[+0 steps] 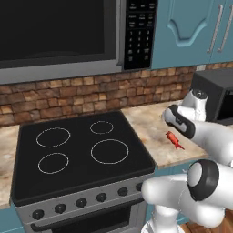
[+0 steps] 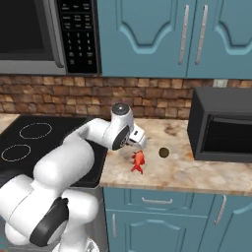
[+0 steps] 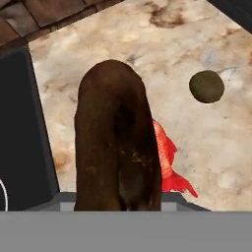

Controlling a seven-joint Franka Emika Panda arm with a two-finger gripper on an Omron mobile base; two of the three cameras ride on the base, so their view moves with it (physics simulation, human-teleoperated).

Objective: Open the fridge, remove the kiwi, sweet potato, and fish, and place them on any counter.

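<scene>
Sweet potato [image 3: 117, 142] fwd, fish [image 3: 166, 160], kiwi [image 3: 206, 86] behind

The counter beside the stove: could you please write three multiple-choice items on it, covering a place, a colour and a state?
1. Where does the fish lie?
A on the stovetop
B on the counter
C in the microwave
2. What colour is the kiwi?
A olive-brown
B red
C white
3. What is the gripper doing?
A hanging open, empty
B holding the sweet potato
C gripping the fish

Answers: B, it rests on the marbled top; A, a dull olive ball; B, the brown lump sits between the fingers.
</scene>
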